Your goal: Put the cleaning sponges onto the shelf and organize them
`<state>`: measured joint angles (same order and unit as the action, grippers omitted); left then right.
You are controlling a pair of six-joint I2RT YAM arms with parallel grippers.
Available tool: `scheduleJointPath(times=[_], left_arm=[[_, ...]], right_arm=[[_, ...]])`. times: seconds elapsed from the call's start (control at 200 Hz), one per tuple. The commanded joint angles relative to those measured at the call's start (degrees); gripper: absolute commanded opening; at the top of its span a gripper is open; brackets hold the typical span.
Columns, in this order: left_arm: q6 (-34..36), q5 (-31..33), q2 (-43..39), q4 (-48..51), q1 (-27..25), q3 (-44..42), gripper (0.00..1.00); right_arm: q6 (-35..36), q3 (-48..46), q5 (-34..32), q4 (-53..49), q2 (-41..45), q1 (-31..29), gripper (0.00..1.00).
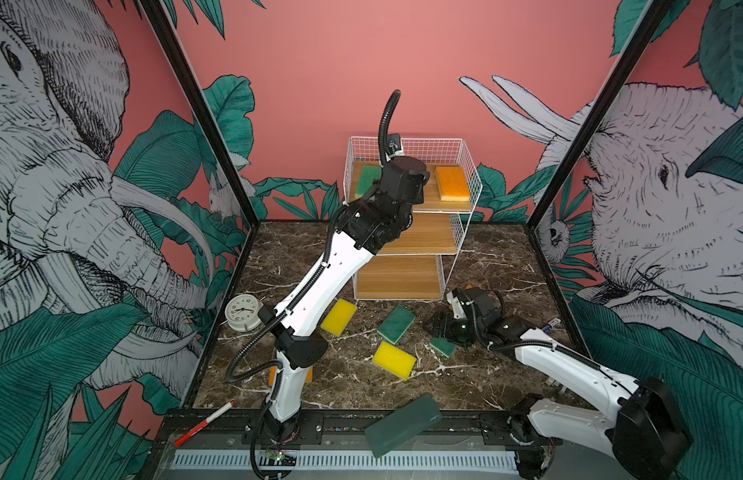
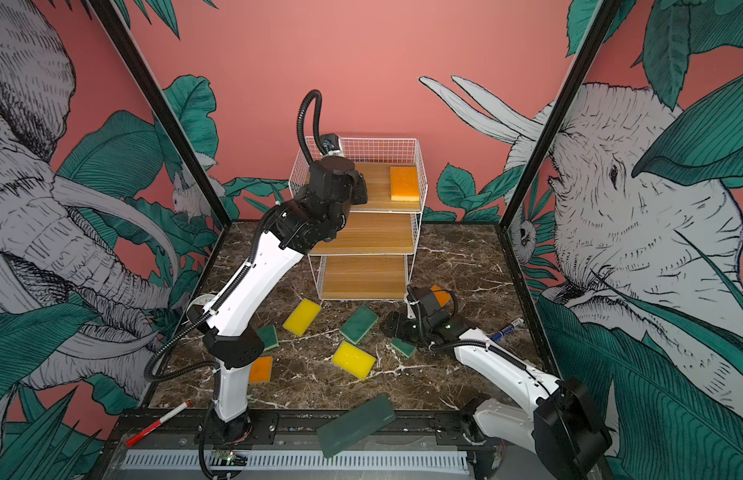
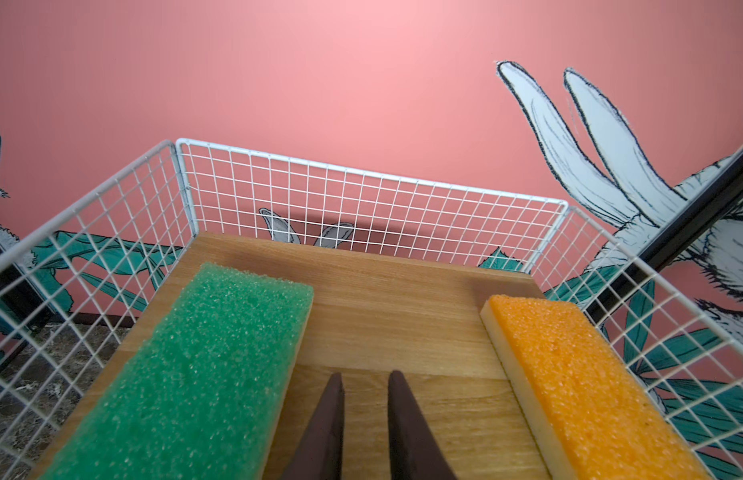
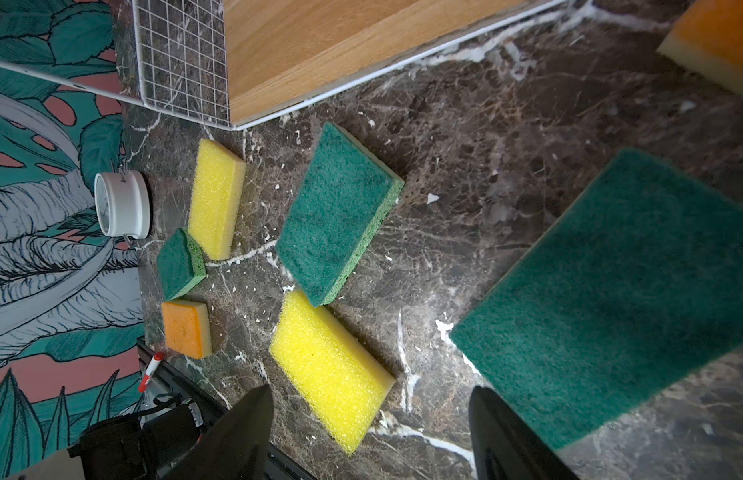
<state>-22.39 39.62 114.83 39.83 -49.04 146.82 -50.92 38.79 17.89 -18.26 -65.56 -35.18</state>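
Up over the shelf's (image 3: 403, 208) top board (image 3: 403, 299), the left claw (image 3: 366, 374) hangs slightly parted, empty, between a green sponge (image 3: 203, 374) and an orange sponge (image 3: 590, 386); the right claw (image 4: 372, 388), spread wide, hovers beside a dark green sponge (image 4: 611, 299) on the table (image 4: 486, 145).

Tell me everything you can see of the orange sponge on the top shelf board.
A rectangular foam block: the orange sponge has a coarse, porous orange top face over a pale cream layer. It lies flat at the right end of the top wooden board, close beside the wire-grid side wall; contact there is unclear. Nothing rests on it or grips it.
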Motion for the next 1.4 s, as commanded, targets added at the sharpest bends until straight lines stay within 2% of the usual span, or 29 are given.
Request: scheduleJointPath(times=[0.0,0.67,0.88,1.395], left_arm=[[-1.94,-0.61,-2.11,-0.19,0.0,-0.29,0.22],[-7.96,-3.06,0.14,0.65,1.44,-0.6,0.22],[-11.09,-6.48,-0.46,-0.58,2.75,-3.51,0.22],[-12.14,-7.36,0.58,-3.5,4.45,-4.48,0.21]], right_arm=[[0.29,1.38,0.38,1.01,0.78,0.09,0.77],[0.47,1.11,0.28,1.35,0.8,0.11,0.78],[0.47,1.03,0.17,1.34,0.78,0.11,0.78],[0.47,1.03,0.16,1.38,0.53,0.11,0.79]])
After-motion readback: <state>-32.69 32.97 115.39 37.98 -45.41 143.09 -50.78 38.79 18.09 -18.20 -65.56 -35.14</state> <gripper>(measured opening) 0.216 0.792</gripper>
